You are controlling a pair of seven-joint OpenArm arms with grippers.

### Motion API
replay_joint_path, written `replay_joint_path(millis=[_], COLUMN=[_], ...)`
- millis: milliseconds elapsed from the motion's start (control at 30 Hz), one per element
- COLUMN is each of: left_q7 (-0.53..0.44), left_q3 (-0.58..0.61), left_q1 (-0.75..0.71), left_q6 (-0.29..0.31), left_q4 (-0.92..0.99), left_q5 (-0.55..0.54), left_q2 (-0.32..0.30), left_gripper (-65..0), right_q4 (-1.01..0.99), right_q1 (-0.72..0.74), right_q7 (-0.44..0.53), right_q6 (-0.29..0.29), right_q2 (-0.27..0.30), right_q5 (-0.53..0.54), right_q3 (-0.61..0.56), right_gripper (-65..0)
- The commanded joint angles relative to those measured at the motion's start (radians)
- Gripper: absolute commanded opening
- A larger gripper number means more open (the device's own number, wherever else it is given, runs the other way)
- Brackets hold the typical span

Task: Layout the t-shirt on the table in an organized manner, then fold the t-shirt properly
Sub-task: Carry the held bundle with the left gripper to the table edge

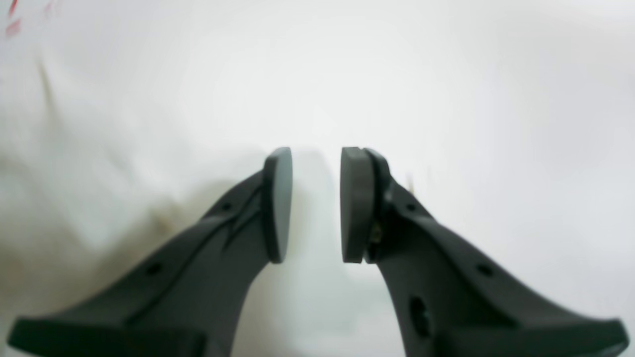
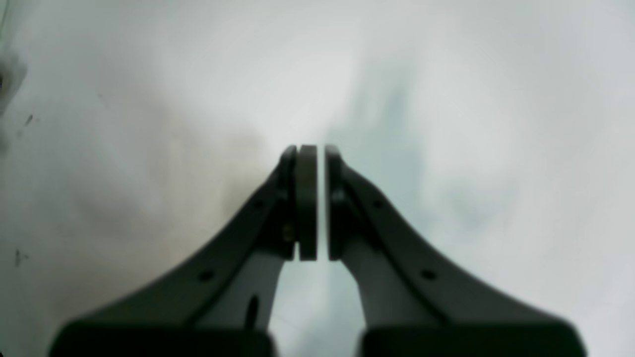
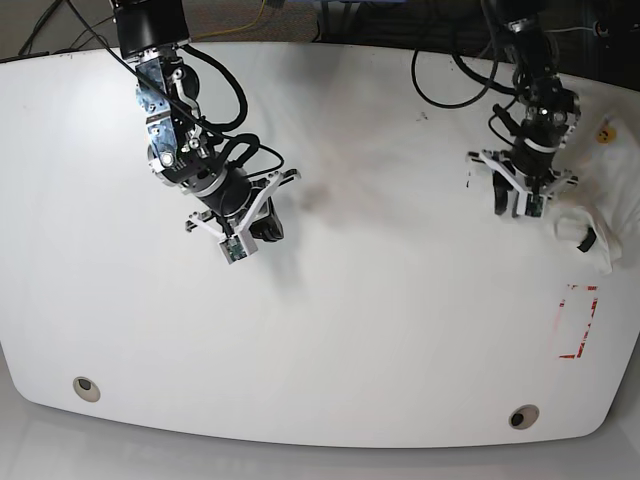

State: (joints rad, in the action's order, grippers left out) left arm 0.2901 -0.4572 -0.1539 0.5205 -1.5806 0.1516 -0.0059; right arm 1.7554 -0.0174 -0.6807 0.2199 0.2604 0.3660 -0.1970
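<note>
The white t-shirt (image 3: 606, 205) lies crumpled at the table's (image 3: 380, 330) far right edge, with a small yellow emblem (image 3: 603, 132) showing. My left gripper (image 3: 522, 200) hovers just left of the shirt. In the left wrist view the left gripper (image 1: 316, 203) is open and empty, and soft creased white cloth (image 1: 59, 148) lies to its left. My right gripper (image 3: 262, 228) is over bare tabletop at the left, far from the shirt. In the right wrist view the right gripper (image 2: 320, 203) has its pads almost together with nothing between them.
A red tape rectangle (image 3: 578, 320) is marked near the front right and shows as a red blur in the left wrist view (image 1: 12, 20). Two grommet holes (image 3: 86, 386) (image 3: 520, 416) sit near the front edge. Cables (image 3: 450, 60) trail at the back.
</note>
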Motion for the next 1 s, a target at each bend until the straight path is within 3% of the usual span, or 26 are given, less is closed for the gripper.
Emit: replay_joint_path(millis=[0,100,367,967], left_q7=[0.013,0.042,0.048,0.047], left_q3=[-0.005,-0.008,-0.018,-0.222], left_q1=[0.027,0.055,0.092,0.152], left_q6=[-0.046,-0.075,-0.078,-0.078], left_q4=[-0.004,0.003,0.081,0.211], left_q5=[-0.011,-0.011,-0.011,-0.011], left_q2=[-0.018,-0.027,-0.122,-0.248], left_gripper=[-50.3,-50.3,-50.3,-50.3], right_q4=[0.025,0.041,0.044,0.065], right_q1=[0.006,0.001,-0.008,-0.011], right_q7=[0.026,0.026,0.026,0.026], right_q6=[0.003,0.003,0.003,0.003], right_q2=[0.004,0.01,0.01,0.01], right_q5=[0.006,0.006,0.006,0.006], right_q3=[0.004,0.006,0.006,0.006], right_gripper=[-63.2,-63.2,-63.2,-63.2])
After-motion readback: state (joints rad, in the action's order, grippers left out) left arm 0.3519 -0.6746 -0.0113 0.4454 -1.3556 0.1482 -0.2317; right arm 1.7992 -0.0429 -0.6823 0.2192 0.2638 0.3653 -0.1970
